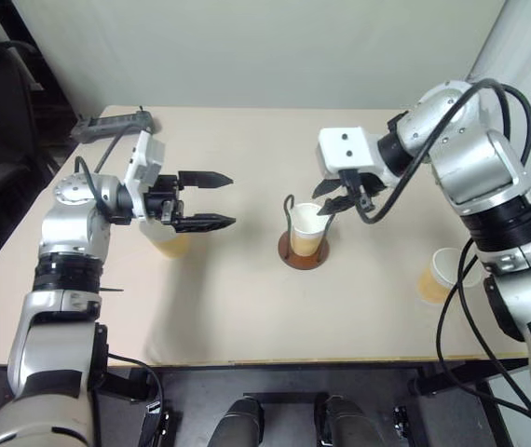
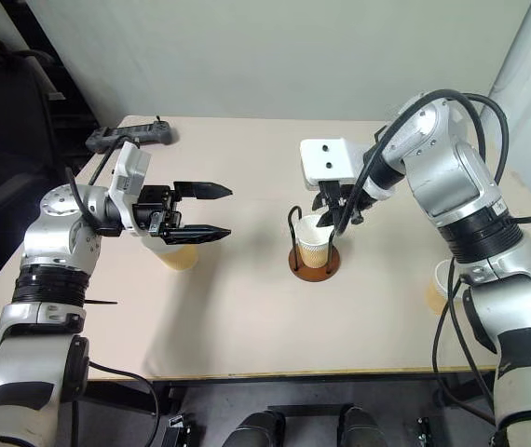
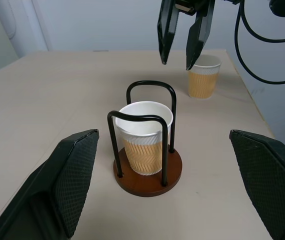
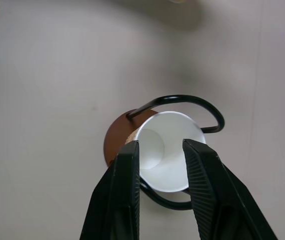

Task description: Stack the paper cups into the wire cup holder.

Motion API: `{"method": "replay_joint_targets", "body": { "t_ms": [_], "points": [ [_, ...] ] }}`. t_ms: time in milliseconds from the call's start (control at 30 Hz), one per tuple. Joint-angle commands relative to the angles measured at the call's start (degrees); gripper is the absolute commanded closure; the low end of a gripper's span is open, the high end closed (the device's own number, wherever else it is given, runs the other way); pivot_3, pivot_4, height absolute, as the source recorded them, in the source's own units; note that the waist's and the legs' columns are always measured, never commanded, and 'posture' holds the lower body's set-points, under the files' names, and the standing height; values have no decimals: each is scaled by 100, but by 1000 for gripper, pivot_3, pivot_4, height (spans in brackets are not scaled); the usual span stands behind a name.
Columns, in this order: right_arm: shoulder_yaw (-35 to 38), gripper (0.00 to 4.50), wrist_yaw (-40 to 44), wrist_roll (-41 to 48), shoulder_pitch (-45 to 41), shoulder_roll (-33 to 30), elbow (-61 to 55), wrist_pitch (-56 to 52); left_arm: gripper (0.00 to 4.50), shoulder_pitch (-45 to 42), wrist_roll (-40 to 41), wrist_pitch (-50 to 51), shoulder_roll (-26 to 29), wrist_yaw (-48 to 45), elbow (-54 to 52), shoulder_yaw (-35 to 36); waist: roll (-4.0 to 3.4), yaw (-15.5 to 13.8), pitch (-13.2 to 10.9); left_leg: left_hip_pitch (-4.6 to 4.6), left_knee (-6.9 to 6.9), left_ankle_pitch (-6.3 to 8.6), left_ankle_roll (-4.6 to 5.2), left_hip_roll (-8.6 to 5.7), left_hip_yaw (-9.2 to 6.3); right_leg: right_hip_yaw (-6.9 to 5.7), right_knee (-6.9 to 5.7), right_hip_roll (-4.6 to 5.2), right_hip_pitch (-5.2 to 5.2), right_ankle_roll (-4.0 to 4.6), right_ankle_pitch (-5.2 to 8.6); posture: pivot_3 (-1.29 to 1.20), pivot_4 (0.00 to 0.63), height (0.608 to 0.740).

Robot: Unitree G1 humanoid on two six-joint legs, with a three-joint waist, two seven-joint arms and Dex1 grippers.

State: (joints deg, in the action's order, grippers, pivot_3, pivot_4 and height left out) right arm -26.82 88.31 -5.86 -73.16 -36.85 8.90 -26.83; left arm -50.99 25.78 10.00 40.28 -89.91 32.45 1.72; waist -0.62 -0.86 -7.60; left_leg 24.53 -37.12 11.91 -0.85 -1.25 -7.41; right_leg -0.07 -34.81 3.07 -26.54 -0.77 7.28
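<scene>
Both head eyes look forward and down over the surface [image 1: 247, 307], the left wrist camera faces level toward the wire cup holder [image 3: 147, 172] nearby, and the right wrist camera looks down on it from close above.

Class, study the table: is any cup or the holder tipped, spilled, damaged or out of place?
Nothing stands out. One paper cup sits upright inside the wire cup holder; the two other cups stand upright on the table, nothing spilled.
</scene>
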Motion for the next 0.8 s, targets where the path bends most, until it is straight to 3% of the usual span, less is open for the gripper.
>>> {"method": "replay_joint_targets", "body": {
  "t_ms": [33,500,800],
  "points": [
    [224,3152,-118,27,-321,0,-23,-65,0,-42,66,7,32,-90,-176,148,0,0,0,0,0,0,0,0,0,0,-1,0,-1,0,0,0,150,740],
    [567,3152,-285,453,-604,21,-286,-642,0,-163,-89,-18,220,-197,8,82,0,0,0,3,0,0,-1,-1,0,0,1,1,-2,0,0,0,150,740],
    [863,3152,-385,959,-734,114,-373,-862,0,-325,-996,-1240,1104,-259,705,-1003,0,4,0,6,4,2,-3,-1,-2,0,0,0,-8,15,10,0,150,740]
  ]
}}
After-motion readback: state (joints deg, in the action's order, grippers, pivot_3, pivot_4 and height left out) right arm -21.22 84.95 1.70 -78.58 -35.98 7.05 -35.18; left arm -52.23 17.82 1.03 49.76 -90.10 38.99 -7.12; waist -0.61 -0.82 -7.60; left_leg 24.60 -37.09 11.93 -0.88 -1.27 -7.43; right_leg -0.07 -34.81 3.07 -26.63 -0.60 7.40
